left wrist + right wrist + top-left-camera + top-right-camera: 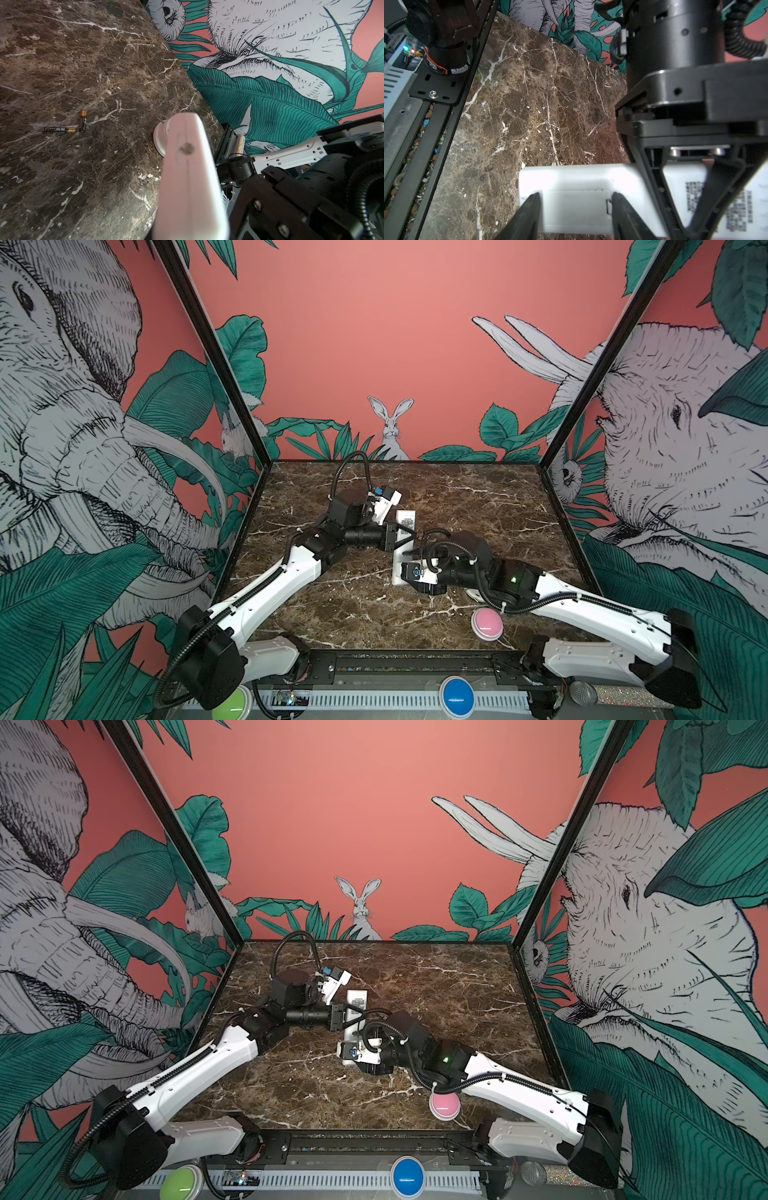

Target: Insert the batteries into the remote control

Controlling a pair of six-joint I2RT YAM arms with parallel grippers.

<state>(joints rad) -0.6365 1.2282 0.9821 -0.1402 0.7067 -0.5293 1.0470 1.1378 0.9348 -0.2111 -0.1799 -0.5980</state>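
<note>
The white remote control (405, 517) (356, 998) is held back-up over mid-table, its sticker facing up. My left gripper (409, 540) is shut on its middle; one black finger (650, 187) lies across the back. In the left wrist view the remote control (187, 187) shows edge-on. My right gripper (576, 196) is open, with its fingertips down on the remote control (571, 176) at either end of the battery cover (576, 209). Two batteries (59, 130) (83, 124) lie loose on the marble, almost touching at a right angle.
A round white clock (159, 139) sits on the marble behind the remote's end. A pink button (487, 624) lies at the front right. Blue (457, 695) and green (230, 705) buttons and a microphone (582, 693) sit on the front rail. Walls close three sides.
</note>
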